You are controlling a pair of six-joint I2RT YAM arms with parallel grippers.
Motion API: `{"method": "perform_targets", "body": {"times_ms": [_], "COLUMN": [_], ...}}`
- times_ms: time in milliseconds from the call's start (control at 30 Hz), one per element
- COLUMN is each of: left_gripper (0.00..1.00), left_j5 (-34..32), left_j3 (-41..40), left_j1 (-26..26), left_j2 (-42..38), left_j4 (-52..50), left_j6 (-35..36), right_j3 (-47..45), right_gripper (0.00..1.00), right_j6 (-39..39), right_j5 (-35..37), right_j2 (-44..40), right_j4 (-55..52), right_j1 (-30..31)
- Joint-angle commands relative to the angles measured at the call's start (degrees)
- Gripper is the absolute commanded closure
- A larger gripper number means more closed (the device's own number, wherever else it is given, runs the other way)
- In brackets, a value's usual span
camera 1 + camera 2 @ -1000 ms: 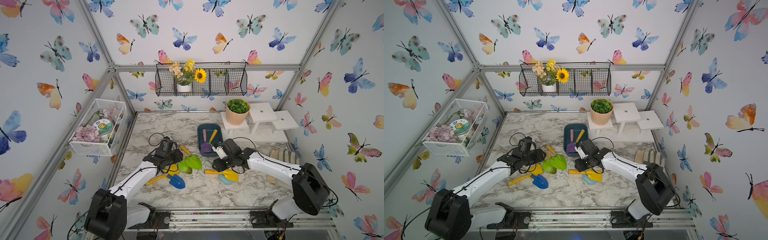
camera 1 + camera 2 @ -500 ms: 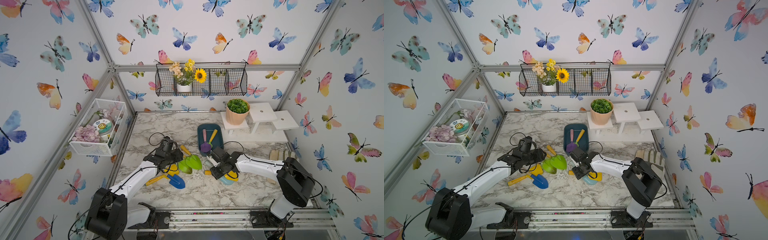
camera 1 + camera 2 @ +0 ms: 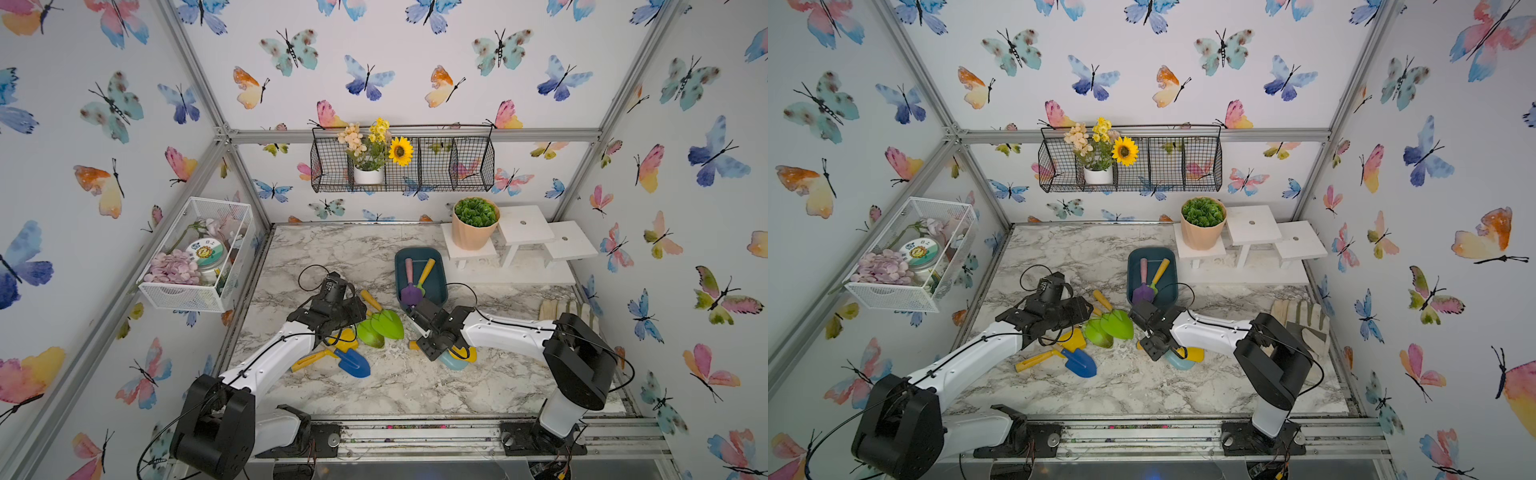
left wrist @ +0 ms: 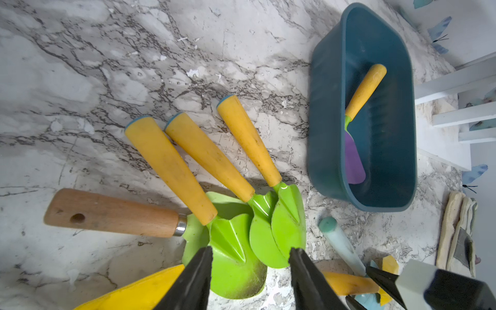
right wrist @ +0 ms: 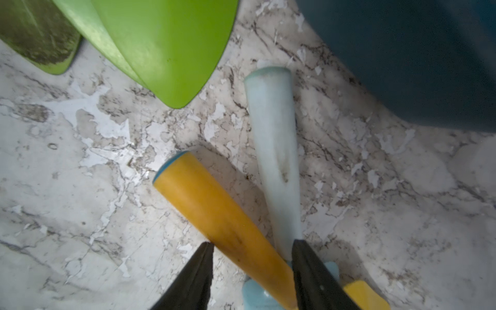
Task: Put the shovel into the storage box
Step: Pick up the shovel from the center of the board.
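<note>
Right arm differs from the earliest frame: its elbow has swung left toward mid-table, and the right gripper (image 5: 252,245) has dropped from beside the storage box (image 3: 439,286) to the shovel (image 5: 214,209). The left arm and the tools lie as before.

Right jaws stand apart, 1 on each side of the shovel's orange-yellow handle where it crosses over a pale blue shovel (image 5: 273,128). Whether they already press the handle cannot be told.

The shovel lies flat on the marble table (image 3: 332,257), outside the box and just near and right of its near end. Its long axis runs roughly left to right. The blue-capped handle end points left toward the green shovels (image 3: 380,328), and the yellow blade lies to the right, partly hidden by the arm.

Left gripper (image 4: 251,251) hovers with jaws spread over the green blades, holding nothing.

The box, long axis near to far, holds 2 other shovels (image 3: 411,289).
</note>
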Motion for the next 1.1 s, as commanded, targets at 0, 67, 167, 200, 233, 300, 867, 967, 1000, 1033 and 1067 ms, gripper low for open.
{"method": "perform_targets", "body": {"times_ms": [0,67,167,200,233,300,867,967,1000,1033,1067], "left_gripper": [0.48,0.48,0.48,0.48,0.48,0.48,0.48,0.48,0.48,0.48,0.48], "left_j5": [0.43,0.36,0.31,0.33,0.30,0.25,0.57,0.75,0.88,0.89,0.99], "left_j3": [-0.18,-0.18,-0.18,-0.18,-0.16,-0.16,1.00,1.61,1.83,2.05,2.27], "left_j1": [-0.15,-0.20,-0.21,-0.21,-0.14,-0.21,-0.18,-0.20,-0.17,-0.21,-0.22], "left_j2": [0.57,0.58,0.50,0.50,0.46,0.50,1.19,1.34,1.44,1.54,1.69], "left_j4": [0.46,0.44,0.51,0.55,0.51,0.51,0.52,0.33,0.32,0.28,0.25], "left_j6": [0.64,0.62,0.58,0.57,0.62,0.57,0.64,0.97,1.01,1.15,1.27], "right_j3": [1.09,0.95,0.74,0.77,0.85,1.05,2.39,3.05,3.22,3.45,3.70], "right_gripper": [0.49,0.50,0.51,0.52,0.53,0.55,0.74,0.75,0.75,0.75,0.75], "right_j6": [-1.54,-1.80,-2.14,-2.21,-2.28,-2.66,-3.33,-3.33,-3.22,-3.15,-3.00], "right_j5": [3.90,4.04,4.36,4.79,5.11,5.90,11.66,12.10,12.27,12.37,12.56], "right_j2": [2.05,2.59,3.22,3.47,3.65,4.11,3.91,2.95,2.83,2.74,2.67], "right_j4": [-2.44,-2.26,-1.71,-1.59,-1.52,-1.32,-1.76,-2.33,-2.63,-2.87,-3.27], "right_j1": [0.32,0.41,0.50,0.58,0.59,0.59,1.20,1.20,1.20,1.20,1.20]}}
